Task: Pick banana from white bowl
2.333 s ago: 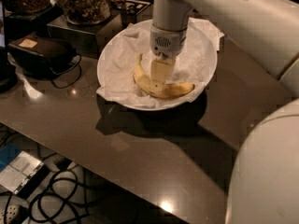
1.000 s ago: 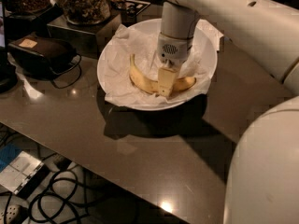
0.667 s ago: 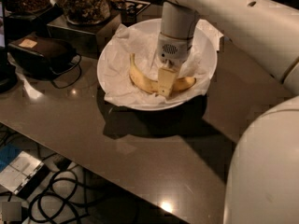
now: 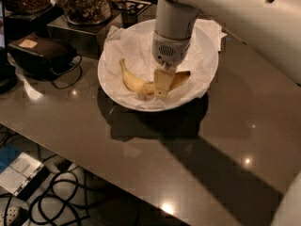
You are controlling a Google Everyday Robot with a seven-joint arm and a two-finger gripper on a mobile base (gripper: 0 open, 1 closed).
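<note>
Tool [image 4: 160, 91] down inside white bowl [image 4: 107, 81], over banana's middle. Gripping or not: cannot tell. Grey vented wrist [image 4: 171, 51] above it; white arm [image 4: 244, 13] reaches in from upper right. Banana [image 4: 133, 82] lies on crumpled white paper [image 4: 129, 44] in bowl, stem end left, other end showing right of tool. Bowl sits on dark glossy surface [image 4: 188, 164]. Behind bowl: glass jars [image 4: 84, 1] of snacks. Left: black case [image 4: 42, 54], tan label [image 4: 28, 43] on top, text unreadable. Below surface edge: black cables [image 4: 70, 192].
</note>
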